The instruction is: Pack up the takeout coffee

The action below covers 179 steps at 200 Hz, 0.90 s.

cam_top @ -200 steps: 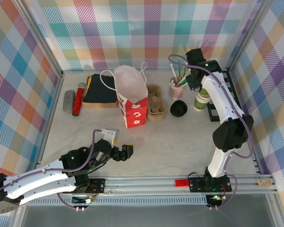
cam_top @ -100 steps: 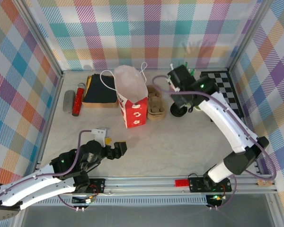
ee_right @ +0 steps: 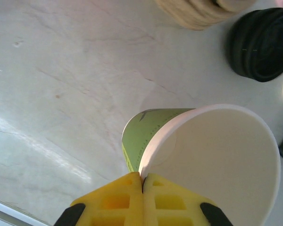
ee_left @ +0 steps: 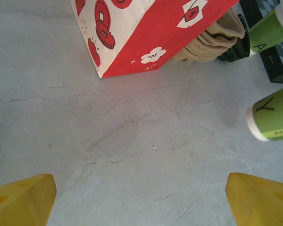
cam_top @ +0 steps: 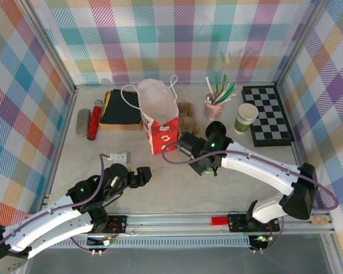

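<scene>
Grey tabletop (cam_top: pixel 177 185), paper cup (ee_right: pixel 212 155) in right hand (ee_right: pixel 142 179)

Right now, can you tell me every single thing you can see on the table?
paper bag: 1, red and white, standing mid-table
cup trays: 1 stack, tan, right of the bag
black lids: 1 stack, black, right of the trays
straw cup: 1, pink, behind the lids
standing cup: 1, green with a white rim, beside the checkerboard
checkerboard: 1, black and white, back right
folded cloth: 1, black, back left
tube: 1, red, left of the cloth
grey bar: 1, grey, left of the tube
held cup: 1, green, no lid, in the right hand
left hand: 1, yellow fingers, open, over bare table
right hand: 1, yellow fingers, shut on the held cup's rim
</scene>
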### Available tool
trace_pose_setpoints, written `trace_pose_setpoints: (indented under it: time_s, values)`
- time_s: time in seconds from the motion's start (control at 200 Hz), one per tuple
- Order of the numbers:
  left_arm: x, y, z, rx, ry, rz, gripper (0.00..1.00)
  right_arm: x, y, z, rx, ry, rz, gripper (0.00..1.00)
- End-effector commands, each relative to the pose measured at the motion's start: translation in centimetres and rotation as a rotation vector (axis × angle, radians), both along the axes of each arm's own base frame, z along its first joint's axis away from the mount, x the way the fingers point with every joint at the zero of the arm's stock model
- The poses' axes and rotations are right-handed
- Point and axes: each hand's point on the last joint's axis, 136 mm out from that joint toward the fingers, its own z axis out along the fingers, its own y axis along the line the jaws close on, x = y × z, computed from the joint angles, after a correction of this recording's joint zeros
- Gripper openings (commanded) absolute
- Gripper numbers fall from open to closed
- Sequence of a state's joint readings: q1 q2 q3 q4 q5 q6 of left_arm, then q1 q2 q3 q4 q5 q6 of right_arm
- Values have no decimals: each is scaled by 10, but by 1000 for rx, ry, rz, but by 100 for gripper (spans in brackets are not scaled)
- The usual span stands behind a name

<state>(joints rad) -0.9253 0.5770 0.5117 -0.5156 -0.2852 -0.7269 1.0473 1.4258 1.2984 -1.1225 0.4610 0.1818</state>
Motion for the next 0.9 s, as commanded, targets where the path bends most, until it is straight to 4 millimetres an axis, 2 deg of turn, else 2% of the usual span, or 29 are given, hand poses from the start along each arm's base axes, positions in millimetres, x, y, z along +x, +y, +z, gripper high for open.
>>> trace_pose_setpoints:
  time_s: [0.0,0.135,0.435,0.57,0.685,0.89]
  values:
    - [5,-2,4,-48,-2,18,92,-3,30,-2,139,-1,-34,1]
    - [6,3,5,-39,-5,31,92,-5,47,-15,155,16,-16,1]
    - [7,11,4,-38,3,55,93,-3,57,-38,124,51,-14,2]
    - [8,12,7,-38,-2,59,93,-4,61,-42,121,58,-13,4]
    - [10,13,9,-35,-5,58,93,-4,62,-42,115,59,-12,8]
    - [10,14,10,-21,-4,59,94,-6,59,-39,83,58,-3,25]
